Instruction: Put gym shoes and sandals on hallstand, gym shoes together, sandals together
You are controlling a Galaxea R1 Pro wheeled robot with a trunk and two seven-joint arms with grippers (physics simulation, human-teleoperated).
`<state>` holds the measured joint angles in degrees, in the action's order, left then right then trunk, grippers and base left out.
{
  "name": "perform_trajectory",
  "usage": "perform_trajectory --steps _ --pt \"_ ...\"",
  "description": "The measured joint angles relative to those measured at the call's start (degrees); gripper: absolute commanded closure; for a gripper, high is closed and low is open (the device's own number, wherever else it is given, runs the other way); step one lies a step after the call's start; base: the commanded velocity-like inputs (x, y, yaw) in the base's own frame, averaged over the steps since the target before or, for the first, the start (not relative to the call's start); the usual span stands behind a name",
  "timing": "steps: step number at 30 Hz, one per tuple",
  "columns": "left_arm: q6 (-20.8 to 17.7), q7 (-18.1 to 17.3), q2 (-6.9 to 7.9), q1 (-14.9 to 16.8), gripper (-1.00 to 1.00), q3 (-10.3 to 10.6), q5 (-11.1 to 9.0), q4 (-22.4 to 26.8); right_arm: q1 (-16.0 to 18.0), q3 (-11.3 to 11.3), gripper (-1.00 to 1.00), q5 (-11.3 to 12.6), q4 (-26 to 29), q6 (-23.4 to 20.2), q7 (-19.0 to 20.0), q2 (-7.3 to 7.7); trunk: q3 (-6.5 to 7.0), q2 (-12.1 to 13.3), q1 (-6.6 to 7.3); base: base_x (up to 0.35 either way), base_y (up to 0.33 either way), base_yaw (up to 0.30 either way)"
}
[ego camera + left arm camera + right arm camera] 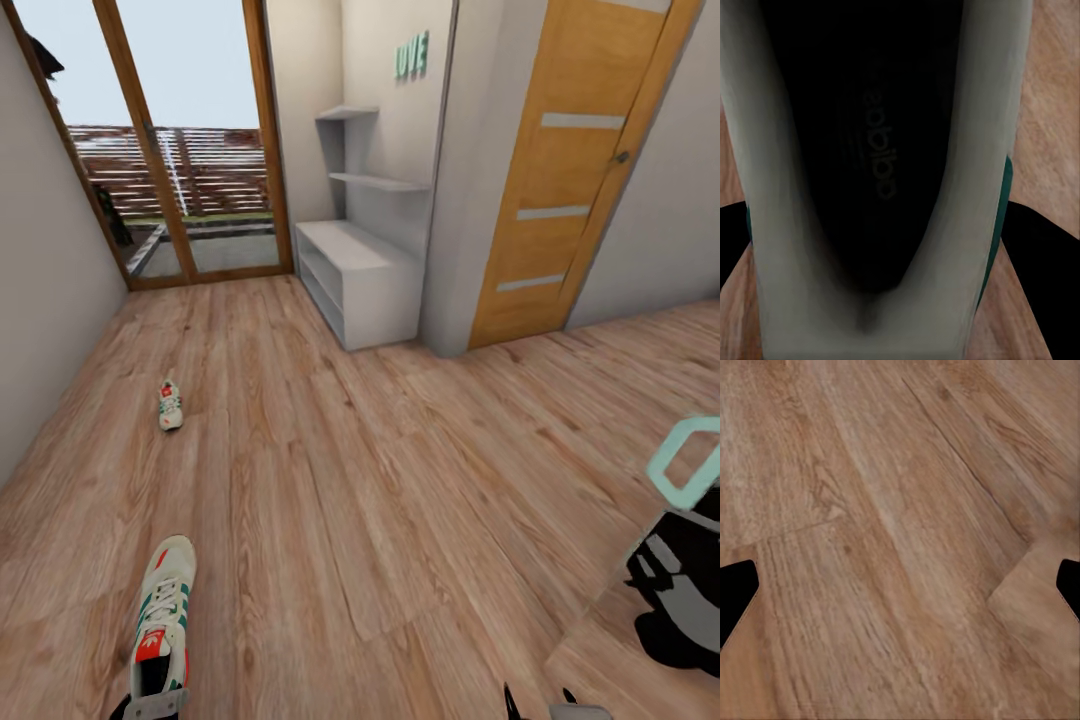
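Note:
One gym shoe is at the lower left over the corridor floor, toe pointing away from me. My left gripper is at its heel. In the left wrist view the dark inside of this gym shoe sits between the black fingers, which press its sides, so the left gripper is shut on it. The second gym shoe lies farther off on the floor to the left. The light-grey hallstand stands against the far wall. My right gripper hangs open over bare planks. The sandals are out of view.
A glass door with a wooden frame closes the corridor's far end. A wooden door is right of the hallstand. A black-and-grey thing with a teal handle shows at the right edge. A wall runs along the left.

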<state>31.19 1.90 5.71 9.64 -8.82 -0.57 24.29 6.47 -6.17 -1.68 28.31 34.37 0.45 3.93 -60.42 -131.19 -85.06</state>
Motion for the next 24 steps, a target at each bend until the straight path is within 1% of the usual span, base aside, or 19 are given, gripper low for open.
perform_trajectory --steps 7,11,24 --pt "0.0 0.0 0.00 0.0 1.00 0.0 0.0 0.0 0.0 0.0 -1.00 0.0 0.0 0.0 0.0 -0.04 0.00 0.0 0.00 0.340 0.000 0.005" --pt "0.0 0.0 0.00 0.0 1.00 0.0 0.0 0.0 0.0 0.0 -1.00 0.0 -0.1 0.0 -0.1 -0.04 -0.08 0.0 0.00 0.340 0.000 0.084" --pt "0.0 0.0 0.00 0.0 1.00 0.0 0.0 0.0 0.0 0.0 -1.00 0.0 -0.1 0.0 -0.1 -0.04 -0.74 0.0 0.00 0.340 0.000 0.201"
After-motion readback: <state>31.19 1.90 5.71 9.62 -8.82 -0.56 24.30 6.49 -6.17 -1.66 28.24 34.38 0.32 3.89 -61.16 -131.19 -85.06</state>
